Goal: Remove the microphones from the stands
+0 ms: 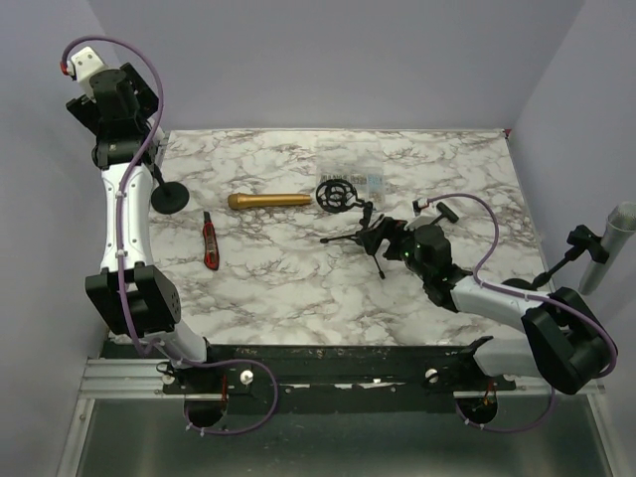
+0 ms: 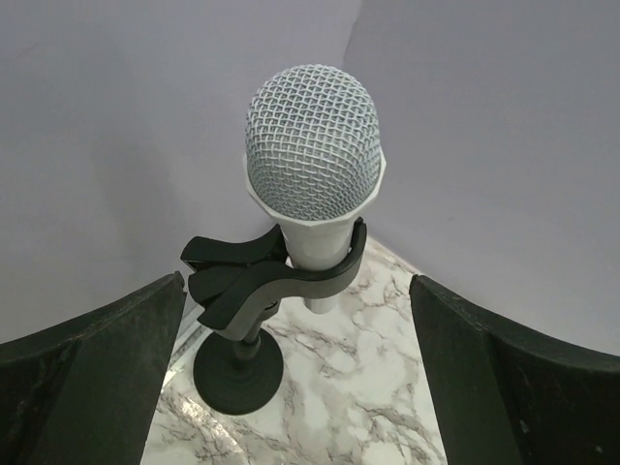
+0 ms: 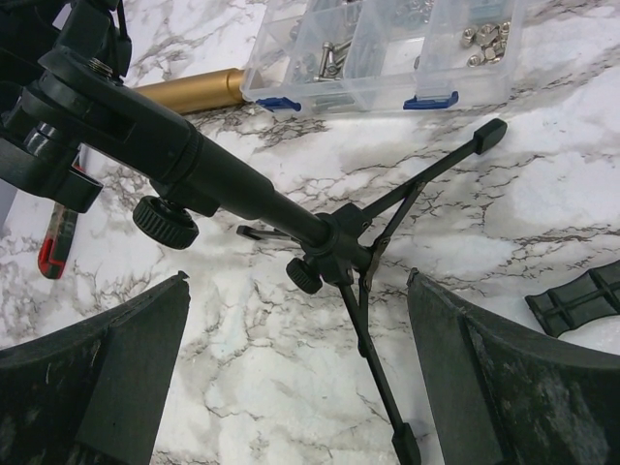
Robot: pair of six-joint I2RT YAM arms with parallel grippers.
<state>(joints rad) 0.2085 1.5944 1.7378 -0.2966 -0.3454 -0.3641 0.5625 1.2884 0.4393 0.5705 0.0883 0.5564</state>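
Microphone (image 2: 313, 170): we see a silver mesh head and a pale body, seated upright in the black clip (image 2: 254, 276) at the top of the stand (image 2: 239, 373). The clip wraps the body just below the head. The stand rests on a round black base on the marble table (image 1: 298, 288), at its far left corner, close to the walls.

Left gripper (image 2: 298, 310): its jaws stand apart. In the wrist view the microphone sits centred in the gap ahead of them, and neither of the fingers (image 2: 97, 368) touches the microphone, the clip or the stand. In the top view the left arm rises above the stand and hides the microphone; only the round base and part of the pole show there.

To the right of the stand, a gold mic (image 1: 268, 201) lies flat on the table. Nearer the arm bases than the stand and slightly right of it lies a red knife (image 1: 210, 240). Farther right than the gold mic we find a black shock mount (image 1: 335, 194) and a clear parts box (image 3: 387, 48) holding screws and nuts.

Well to the right of the stand, a black tripod (image 3: 339, 242) stands on the table. The right gripper (image 3: 298, 286) hangs over it with its jaws apart, one finger on each side of the tripod's hub, touching nothing that we can see.
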